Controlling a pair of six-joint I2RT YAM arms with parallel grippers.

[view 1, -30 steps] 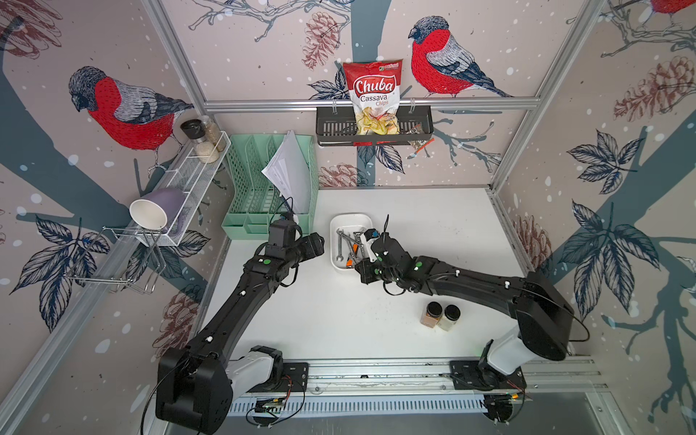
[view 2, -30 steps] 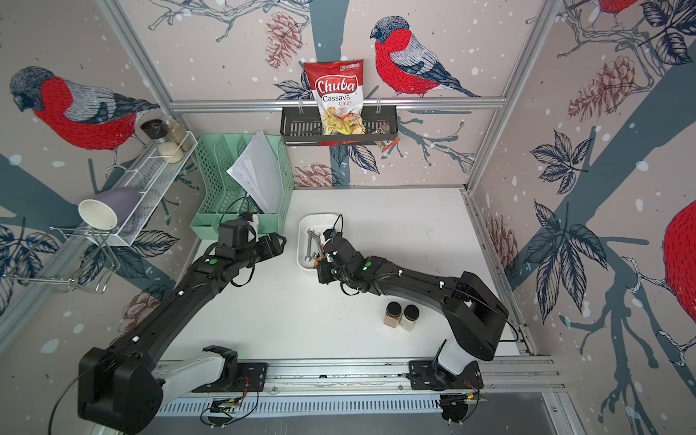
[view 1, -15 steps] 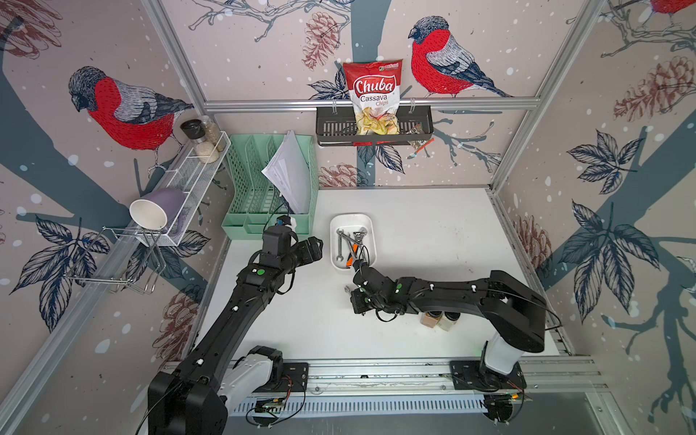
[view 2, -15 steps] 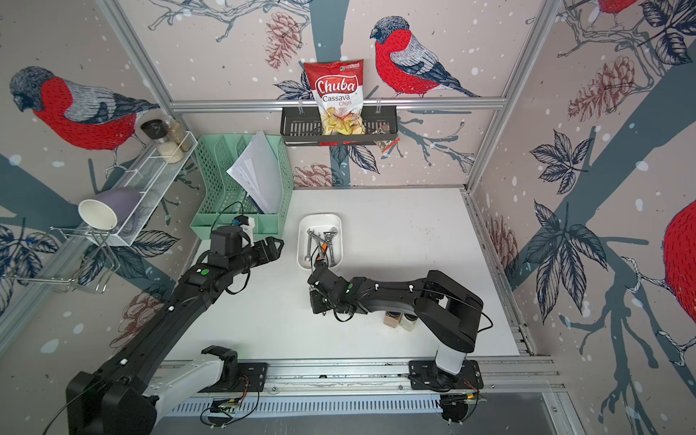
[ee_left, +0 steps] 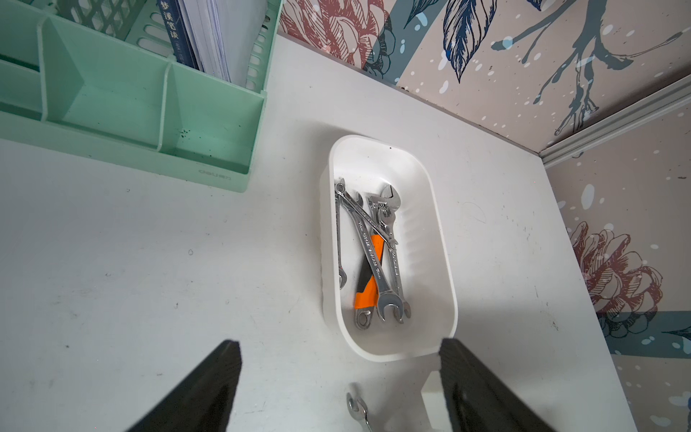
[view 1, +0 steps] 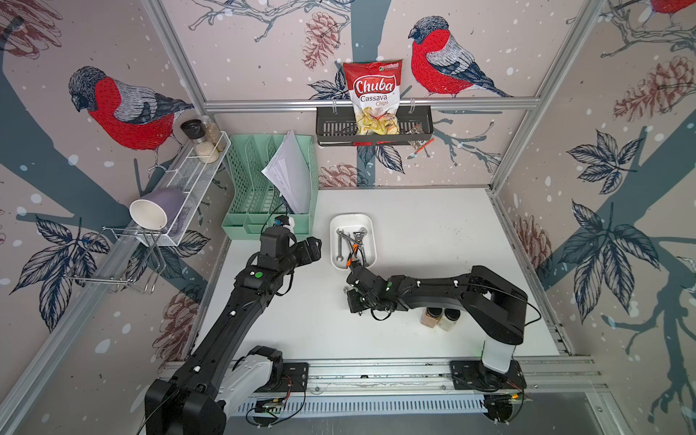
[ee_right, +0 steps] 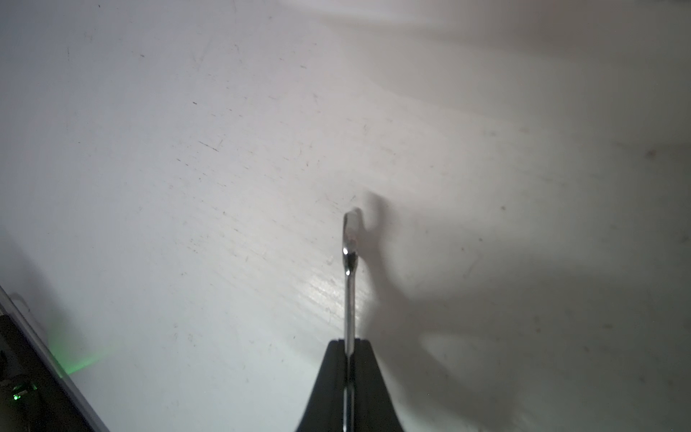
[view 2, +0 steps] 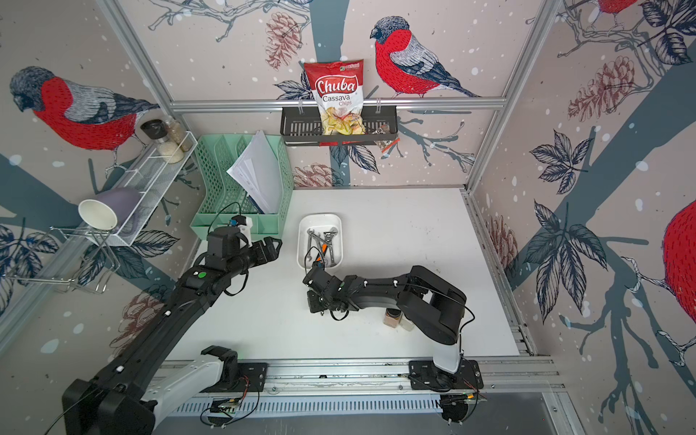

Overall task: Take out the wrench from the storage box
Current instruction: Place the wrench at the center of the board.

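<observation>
1. The wrench, a slim chrome one, is hanging outside the storage box, edge-on over the bare table. Its head is pointing down close to the surface, and whether they are touching cannot be told.
2. The right gripper is pinching the wrench's shank, jaws pressed tight on the metal.
3. The right arm is reaching low across the table, elbow folded, wrist bent down just in front of the box.
4. The box is holding crossed combination wrenches and an orange-handled adjustable wrench.
5. The left gripper is hovering beside the box, jaws spread with nothing between them, at the end of a diagonally stretched arm.
6. A mint-green file organizer is standing behind the left arm, and two spice jars beside the right arm.
7. On the bird-patterned back wall, a black basket is carrying a cassava chips bag.
</observation>
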